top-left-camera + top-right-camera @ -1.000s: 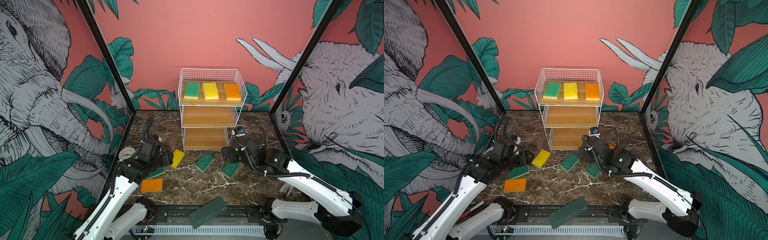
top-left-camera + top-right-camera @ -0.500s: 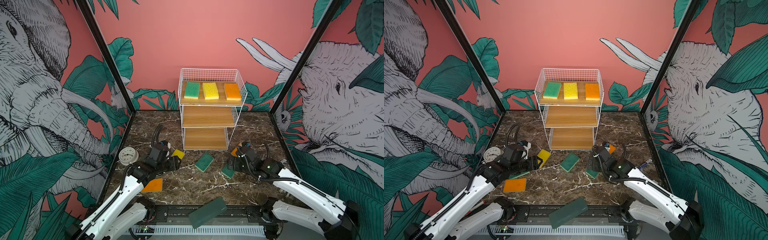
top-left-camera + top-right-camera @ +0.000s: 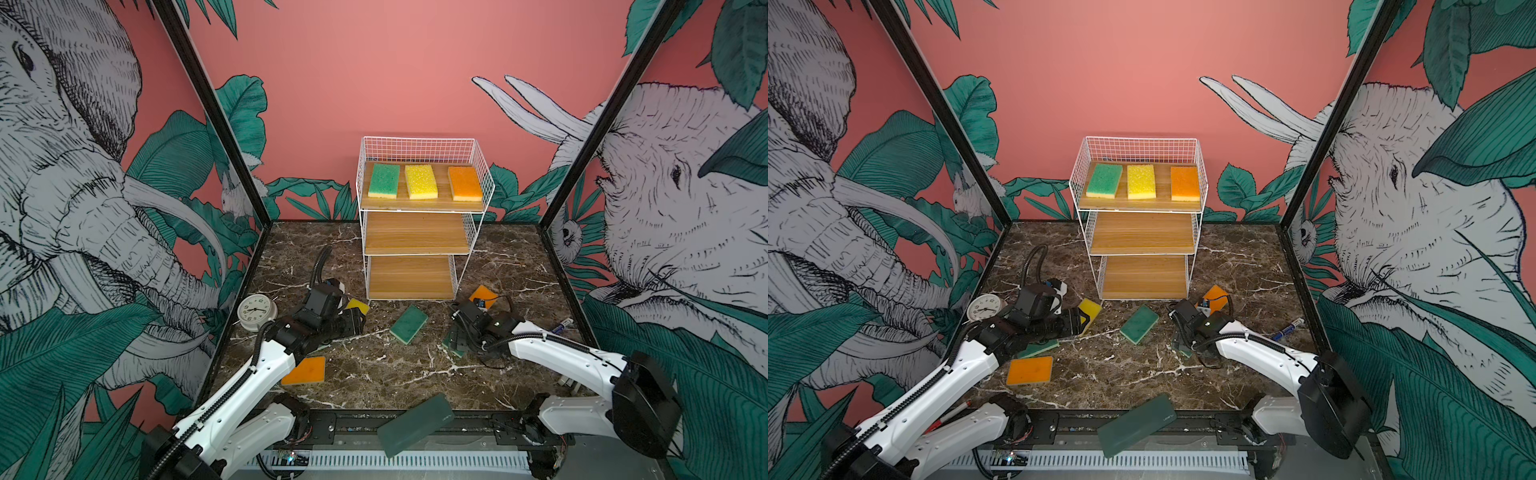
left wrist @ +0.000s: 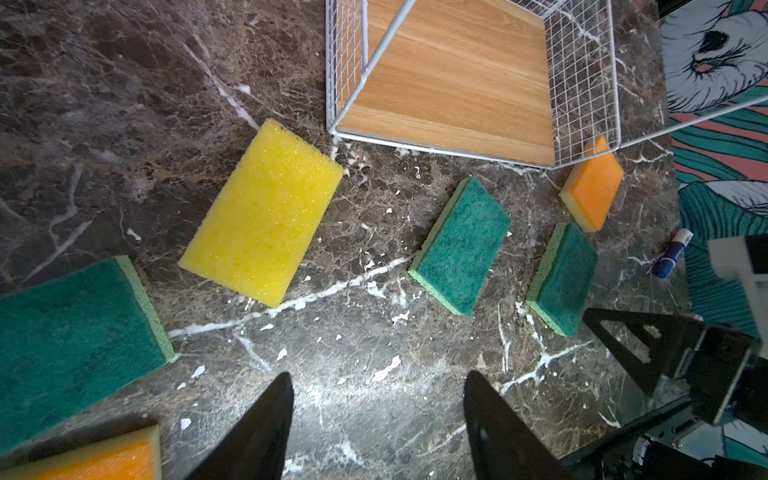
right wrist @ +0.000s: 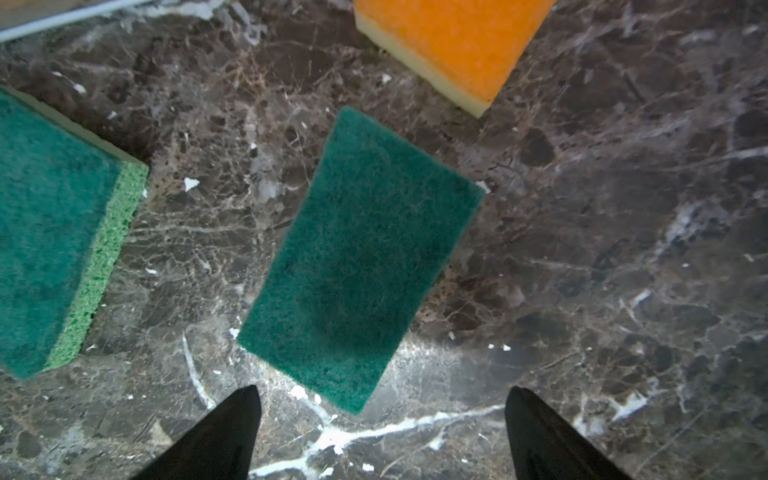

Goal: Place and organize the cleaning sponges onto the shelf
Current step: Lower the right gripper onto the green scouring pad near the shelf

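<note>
The white wire shelf [image 3: 415,232] stands at the back, with a green [image 3: 384,179], a yellow [image 3: 420,181] and an orange sponge [image 3: 464,183] on its top board. More sponges lie on the marble. My left gripper [image 4: 376,382] hangs open over bare marble, short of the yellow sponge [image 4: 266,212] and beside a dark green one [image 4: 75,336]. My right gripper [image 5: 382,395] is open low over a dark green sponge [image 5: 357,257], its fingertips straddling the near corner. An orange sponge [image 5: 453,45] lies beyond. In both top views both grippers [image 3: 359,322] [image 3: 1179,336] sit near the tabletop.
A white clock [image 3: 256,311] stands at the left wall by my left arm. A dark green slab [image 3: 415,424] leans on the front rail. A blue-and-white marker [image 3: 563,324] lies at the right edge. An orange sponge [image 3: 305,370] sits front left.
Both arms have dropped toward the tabletop. The left has reached right toward the yellow sponge, uncovering the clock. The right has come forward over the dark green sponge.
</note>
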Controlling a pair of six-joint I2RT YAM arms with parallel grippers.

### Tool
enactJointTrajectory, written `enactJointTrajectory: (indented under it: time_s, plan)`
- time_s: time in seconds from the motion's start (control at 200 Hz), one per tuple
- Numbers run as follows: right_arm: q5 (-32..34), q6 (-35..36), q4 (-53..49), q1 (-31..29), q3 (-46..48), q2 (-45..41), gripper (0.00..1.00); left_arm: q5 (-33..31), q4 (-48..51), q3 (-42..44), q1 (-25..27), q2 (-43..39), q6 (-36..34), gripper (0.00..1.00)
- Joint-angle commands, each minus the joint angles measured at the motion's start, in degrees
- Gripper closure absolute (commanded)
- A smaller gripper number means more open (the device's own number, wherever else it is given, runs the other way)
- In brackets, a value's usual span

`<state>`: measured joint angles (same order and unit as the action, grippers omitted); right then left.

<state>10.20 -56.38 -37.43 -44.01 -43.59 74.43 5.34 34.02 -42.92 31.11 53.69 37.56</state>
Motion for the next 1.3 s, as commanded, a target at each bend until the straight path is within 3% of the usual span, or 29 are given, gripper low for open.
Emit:
enactJointTrajectory:
  time_s: [0.0,0.155,0.64,0.925,1.15,1.295]
  plan:
    - [-2.74,-2.72,5.65,0.23,0.02,1.65,0.06,-0.24,-0.39,-1.36,0.32,0.34,1.28,0.33]
    - [-5.76,-3.99,8.41,0.11,-2.19,8.03,0.05,-0.57,0.81,-2.78,0.35,-0.5,1.29,0.33]
    - [-3.86,-10.65,0.67,-0.31,-5.36,15.94,0.04,-4.1,4.95,-3.7,0.36,-4.08,-1.37,0.33]
    - [-0.3,-11.59,-5.2,-0.2,-3.94,10.68,0.13,-3.77,5.58,-4.99,0.29,-4.43,-3.15,0.33]
    - [0.35,0.14,0.04,0.48,1.1,5.02,0.2,-4.27,6.75,-5.5,0.3,-5.15,-3.83,0.33]
    - [1.19,5.65,0.3,0.15,5.5,0.67,0.15,-4.5,8.24,-6.97,0.37,-5.59,-3.55,0.33]
